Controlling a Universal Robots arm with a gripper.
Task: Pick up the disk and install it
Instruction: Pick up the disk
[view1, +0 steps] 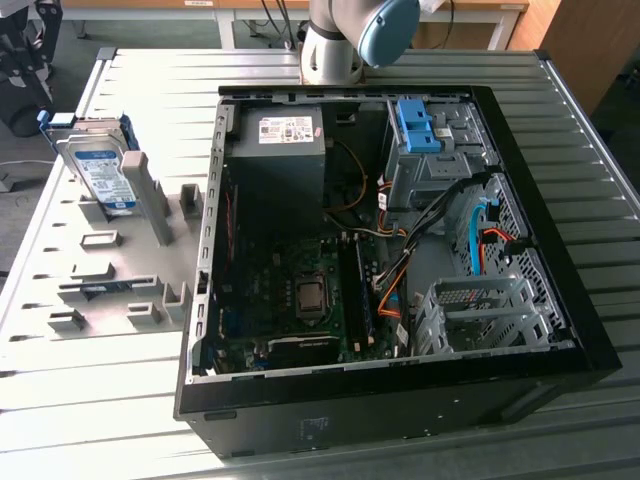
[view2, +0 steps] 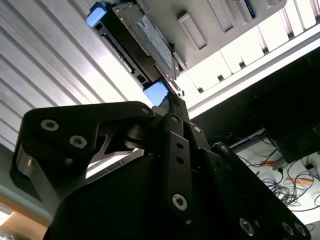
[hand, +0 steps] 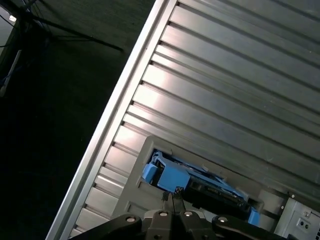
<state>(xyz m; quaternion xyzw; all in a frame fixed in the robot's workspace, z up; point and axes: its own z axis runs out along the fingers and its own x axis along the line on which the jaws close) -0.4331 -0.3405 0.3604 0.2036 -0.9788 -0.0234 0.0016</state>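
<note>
Beyond the black gripper (hand: 172, 195): flat rectangular silver-metal disk (view2: 145, 42) with blue plastic rails, propped on edge in a grey plastic rack (view1: 110, 270), clear of the gripper
Fingers (hand: 163, 205): closed together, nothing held
Beside the rack: open black computer case (view1: 400, 410) on a slatted metal table (view1: 580, 120)

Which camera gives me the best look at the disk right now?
The exterior view: the disk stands tilted in the grey holder on that view's left, with its label facing the camera. The second wrist view shows the disk obliquely, its label foreshortened. The first wrist view shows mainly the metal table, with the disk's blue rail near the bottom.
</note>
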